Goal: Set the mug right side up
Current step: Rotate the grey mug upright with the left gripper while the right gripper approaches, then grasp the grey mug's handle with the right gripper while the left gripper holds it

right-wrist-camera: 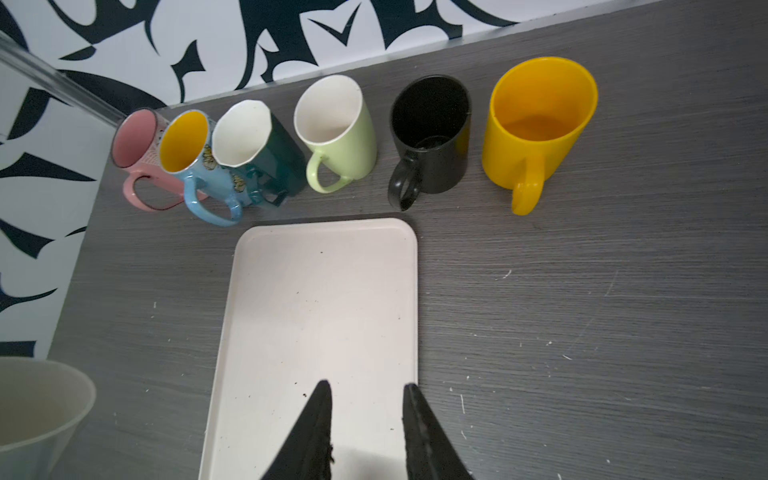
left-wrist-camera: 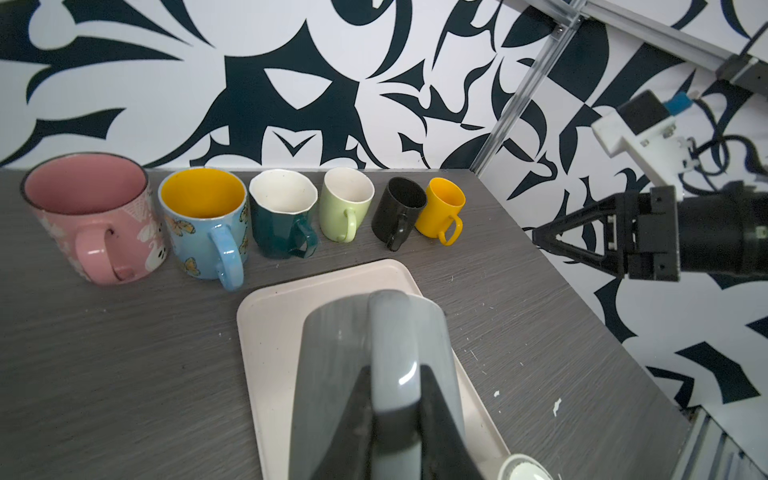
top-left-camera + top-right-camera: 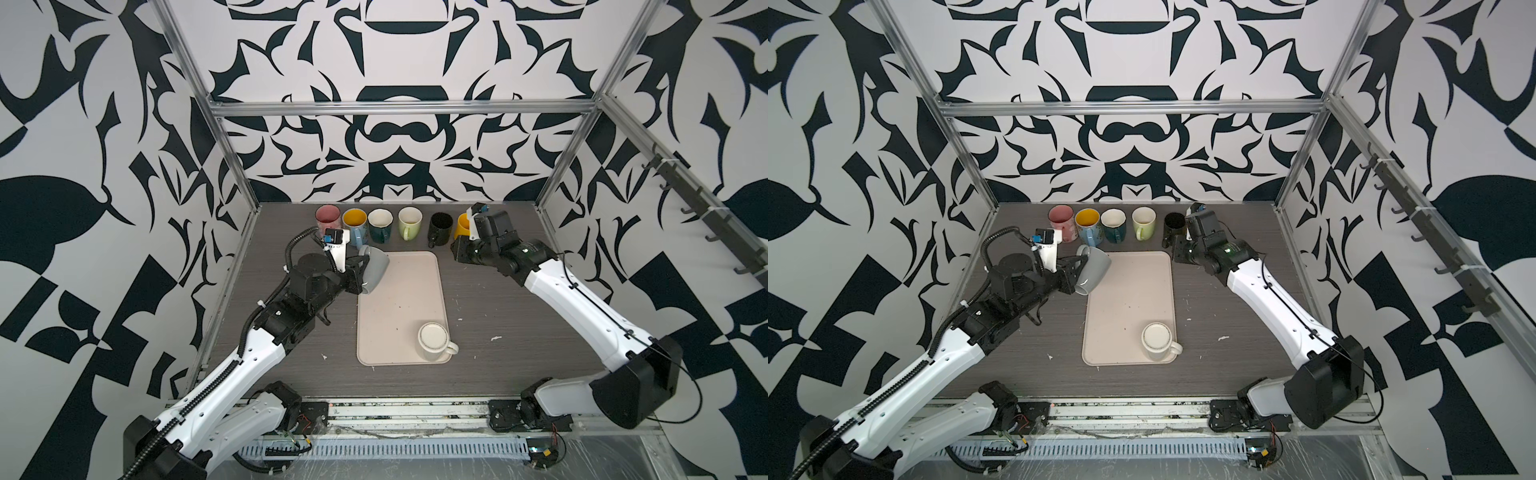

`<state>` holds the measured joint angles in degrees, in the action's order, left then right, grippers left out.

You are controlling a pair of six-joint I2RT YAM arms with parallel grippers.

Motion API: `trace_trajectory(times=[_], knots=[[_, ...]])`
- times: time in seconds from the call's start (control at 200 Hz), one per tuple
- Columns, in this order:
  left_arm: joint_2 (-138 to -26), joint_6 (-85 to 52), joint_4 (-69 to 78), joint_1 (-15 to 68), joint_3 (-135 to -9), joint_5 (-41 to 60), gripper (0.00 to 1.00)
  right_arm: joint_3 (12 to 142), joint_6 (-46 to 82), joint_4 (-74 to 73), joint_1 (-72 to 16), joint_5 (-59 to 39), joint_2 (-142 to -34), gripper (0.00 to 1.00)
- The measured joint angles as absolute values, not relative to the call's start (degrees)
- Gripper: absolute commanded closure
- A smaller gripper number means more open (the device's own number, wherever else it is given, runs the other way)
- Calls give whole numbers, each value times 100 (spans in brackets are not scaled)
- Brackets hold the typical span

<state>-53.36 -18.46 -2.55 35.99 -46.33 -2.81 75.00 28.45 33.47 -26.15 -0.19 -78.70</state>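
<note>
The grey mug [image 3: 375, 269] hangs tilted over the upper left corner of the tray [image 3: 401, 303], mid-turn, neither mouth-down nor upright. The left claw [image 2: 397, 403] is clamped on its handle [image 2: 392, 332], one finger on each side.

To finish well, the wrist should roll on until the mouth faces up. The mug should then go down flat onto bare tray, clear of the row of mugs [image 3: 380, 224] at the upper edge and the white mug [image 3: 434, 341], which sits bottom-up at the lower right. A handle grip can let the mug swing, so a slow roll seems wise.

The right claw [image 1: 366, 386] has its fingers apart with nothing between them, over the tray's far end.
</note>
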Motion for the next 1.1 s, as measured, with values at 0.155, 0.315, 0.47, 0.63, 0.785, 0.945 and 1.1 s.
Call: trace_trajectory(times=[0.155, 0.315, 0.47, 0.63, 0.785, 0.945, 1.1], knots=[[-5201, -998, 93, 4077, -4429, -744, 100, 7861, 2860, 3614, -2637, -504, -7926, 67], [-5183, 1, 582, 4574, -4125, -1452, 100, 8329, 2908, 3911, -2637, -1138, -8055, 67], [-5290, 849, 1214, 4860, -3879, -2086, 100, 8683, 3009, 4121, -2637, -1697, -8182, 67], [-5575, 1765, 2060, 5175, -3750, -2762, 100, 8844, 3148, 4278, -2637, -2189, -8235, 67], [-6088, 2963, 3129, 5592, -3656, -3387, 100, 8986, 3361, 4294, -2637, -2733, -8337, 66], [-6890, 4412, 4681, 5913, -3487, -3909, 100, 9277, 3544, 4244, -2637, -3190, -8453, 63], [-8119, 6145, 6495, 6095, -3492, -4283, 100, 9489, 3723, 4174, -2637, -3581, -8510, 61]])
